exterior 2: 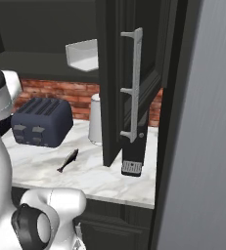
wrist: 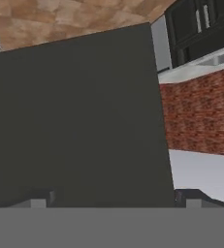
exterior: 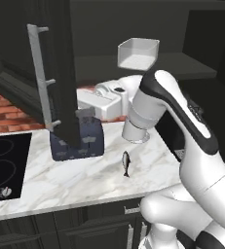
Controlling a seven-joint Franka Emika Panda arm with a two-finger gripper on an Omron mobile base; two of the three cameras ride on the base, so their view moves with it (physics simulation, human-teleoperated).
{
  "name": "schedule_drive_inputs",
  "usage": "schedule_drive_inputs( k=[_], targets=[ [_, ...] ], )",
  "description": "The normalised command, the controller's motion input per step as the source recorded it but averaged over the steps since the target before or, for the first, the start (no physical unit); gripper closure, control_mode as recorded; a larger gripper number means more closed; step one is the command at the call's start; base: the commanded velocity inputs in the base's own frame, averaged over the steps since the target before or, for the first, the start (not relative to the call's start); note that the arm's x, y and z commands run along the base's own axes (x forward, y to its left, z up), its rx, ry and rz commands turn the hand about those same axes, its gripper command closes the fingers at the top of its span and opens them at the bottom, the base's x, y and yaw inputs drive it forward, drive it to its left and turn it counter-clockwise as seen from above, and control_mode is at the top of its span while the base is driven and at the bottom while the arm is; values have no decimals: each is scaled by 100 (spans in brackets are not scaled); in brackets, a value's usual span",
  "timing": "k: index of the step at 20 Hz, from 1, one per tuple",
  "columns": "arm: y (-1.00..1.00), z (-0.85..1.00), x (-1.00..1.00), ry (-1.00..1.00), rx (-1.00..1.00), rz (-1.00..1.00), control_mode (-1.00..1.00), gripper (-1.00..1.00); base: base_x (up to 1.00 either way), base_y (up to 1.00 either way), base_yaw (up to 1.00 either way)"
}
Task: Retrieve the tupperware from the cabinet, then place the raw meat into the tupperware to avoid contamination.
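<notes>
The two dark fingers (wrist: 40, 201) stand wide apart, holding nothing, facing a dark cabinet panel (wrist: 79, 116); the shallow white tupperware (exterior: 138, 53) rests on the cabinet shelf (exterior: 192, 65); the small dark fish (exterior: 126, 163) lies on the marble counter (exterior: 75, 177); the arm risks striking the open door (exterior: 60, 73).

Door hides part of tupperware (exterior 2: 82, 55), toaster (exterior: 80, 138).

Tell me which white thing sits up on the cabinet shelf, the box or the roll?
The shallow white rectangular tupperware sits on the dark cabinet shelf. The white paper-towel roll stands lower, on the marble counter near the dark toaster.
</notes>
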Motion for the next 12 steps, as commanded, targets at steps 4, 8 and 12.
schedule_drive_inputs(
  k=[4, 8, 12],
  targets=[
    [54, -2, 1, 13, 0, 3, -100, -100, 0, 0, 0],
    [26, 0, 4, 8, 0, 1, -100, -100, 0, 0, 0],
    [26, 0, 7, 8, 0, 0, -100, -100, 0, 0, 0]
  ],
)
